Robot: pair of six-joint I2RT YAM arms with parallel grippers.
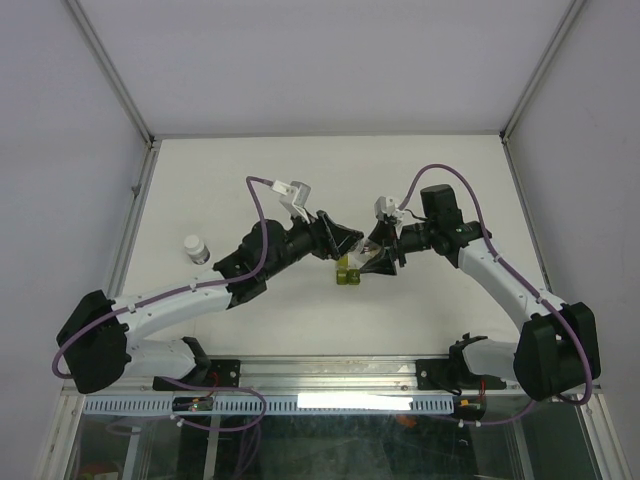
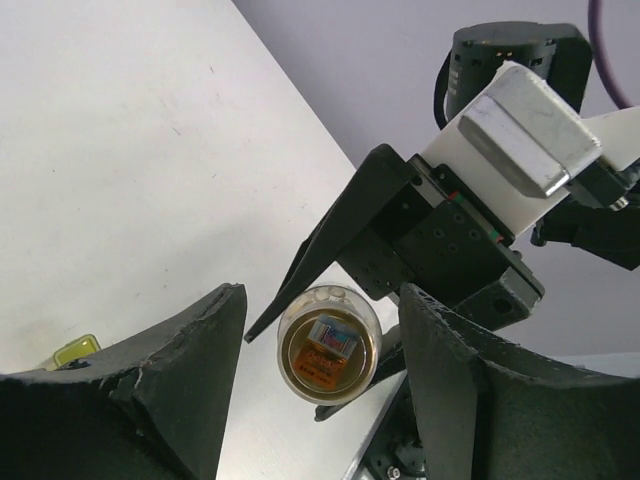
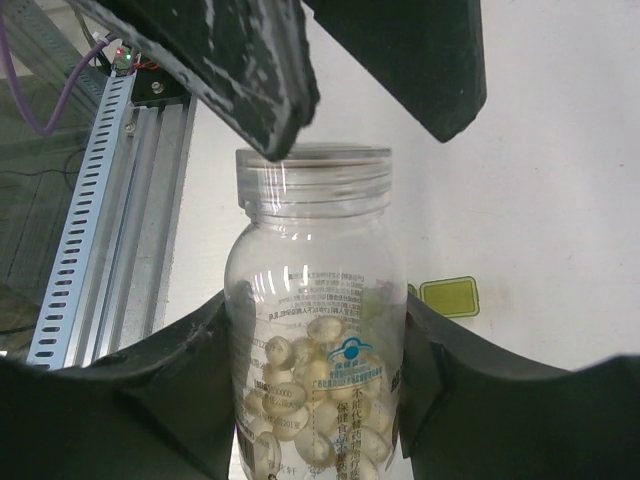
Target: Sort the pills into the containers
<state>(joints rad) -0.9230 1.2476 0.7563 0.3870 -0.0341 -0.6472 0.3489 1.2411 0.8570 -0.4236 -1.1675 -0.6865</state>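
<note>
**Inspector:** Container?
**Assessor:** Green box [image 3: 448, 296] flat on the bench [image 1: 250, 180], just beside the bottle [image 3: 315, 300], on its near side.
**Inspector:** Pills [image 3: 310, 400]?
**Assessor:** Inside the bottle. The right pincer [image 3: 318, 330] is clenched on its body.
**Inspector:** Left pincer [image 2: 322, 300]?
**Assessor:** Released, fingers spread around the bottle's top end.

Clear bottle [image 3: 315, 260], blue logo and black print on the label. Cream-tan pills [image 3: 300, 410] inside, orange-brown mass in left wrist view. Yellow-green translucent box [image 3: 448, 297] at 3 o'clock of bottle. Black right gripper [image 3: 315, 318]. Black left gripper [image 3: 368, 130] at 12 o'clock, one finger scuffed grey-white. White table [image 1: 230, 170]. Purple cables [image 1: 262, 215]. Greyish vial [image 1: 197, 250], white cap, 9 o'clock in top view.
</note>
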